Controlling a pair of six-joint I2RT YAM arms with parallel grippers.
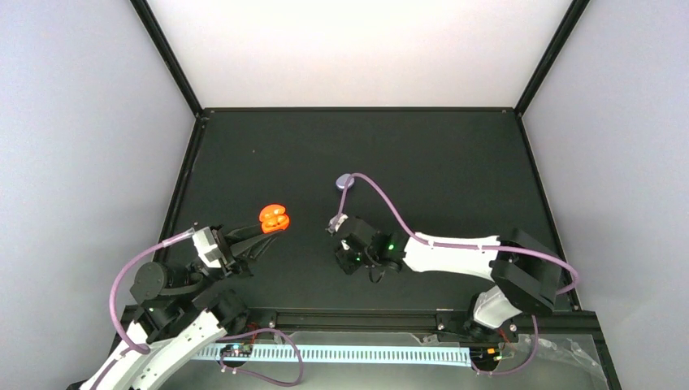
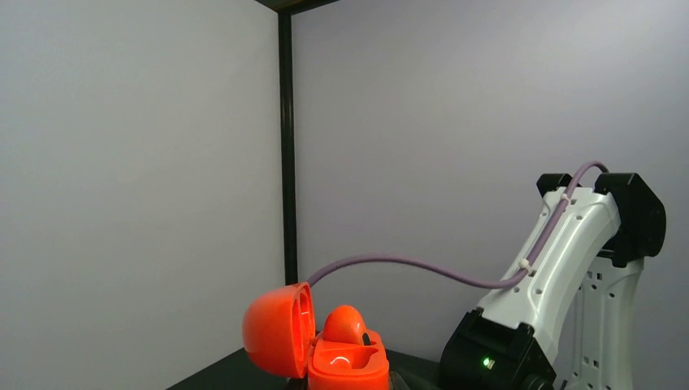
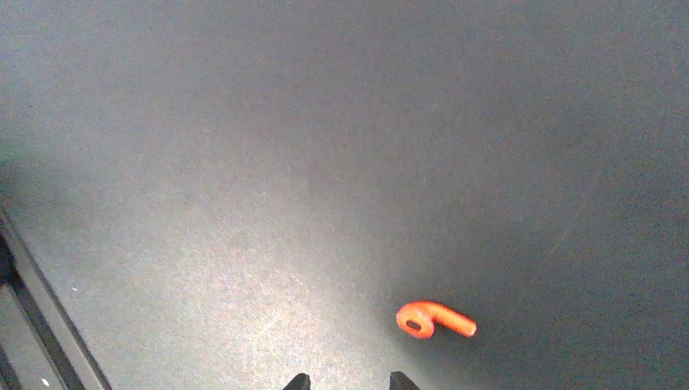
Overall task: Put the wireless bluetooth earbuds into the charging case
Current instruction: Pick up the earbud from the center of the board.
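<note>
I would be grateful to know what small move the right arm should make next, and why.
Probably shift the right gripper slightly toward the orange earbud, then lower over it. The earbud lies loose on the mat, just ahead and to one side of the open, empty jaws, while the left gripper holds the orange charging case open.

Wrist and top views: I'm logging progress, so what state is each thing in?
orange case: lid open, one earbud seated
left gripper: shut on orange case
loose orange earbud: lying on table, ungripped
purple case: on table, looks closed
right gripper: open, empty
</note>
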